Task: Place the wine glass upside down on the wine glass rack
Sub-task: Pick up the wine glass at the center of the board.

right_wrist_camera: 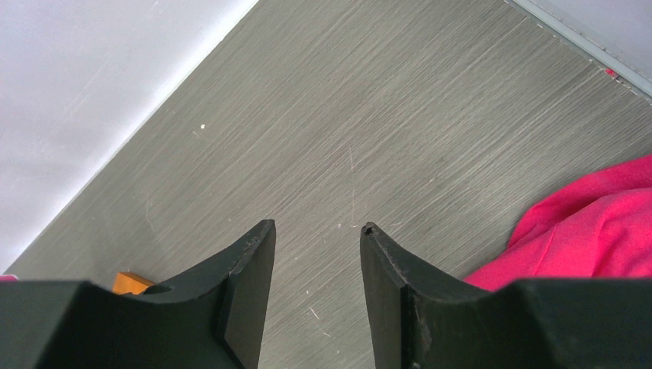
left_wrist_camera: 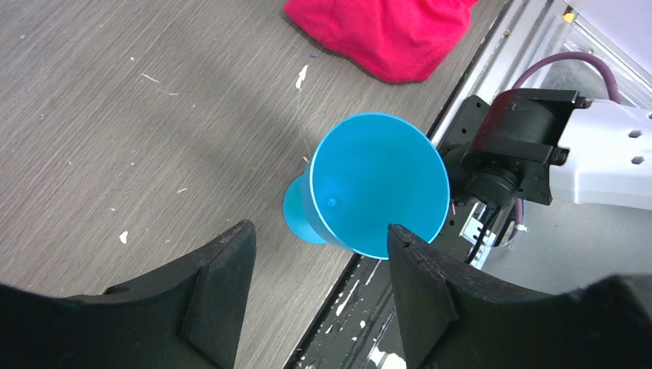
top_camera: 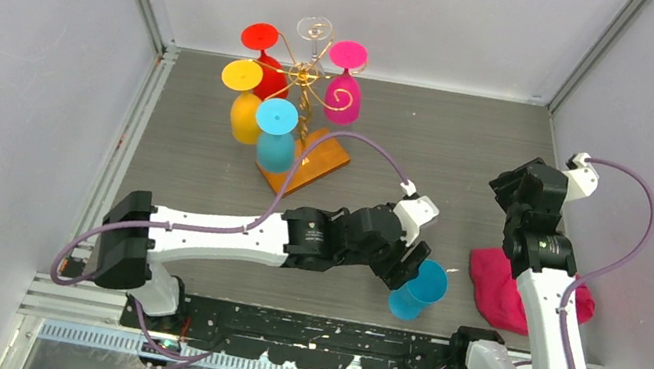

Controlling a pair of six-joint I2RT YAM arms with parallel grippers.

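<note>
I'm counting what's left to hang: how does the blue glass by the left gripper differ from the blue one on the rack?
The loose blue glass sits at the near edge of the table, just ahead of the open left gripper. The racked blue glass hangs on the wine glass rack. The loose one shows its open mouth to the cameras, while the racked one is inverted, foot on top. Both are the same blue with the same stemmed shape.

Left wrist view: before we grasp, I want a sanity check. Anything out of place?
The blue plastic wine glass sits at the grey table's very near edge beside the black rail; a nudge might tip it off.
</note>
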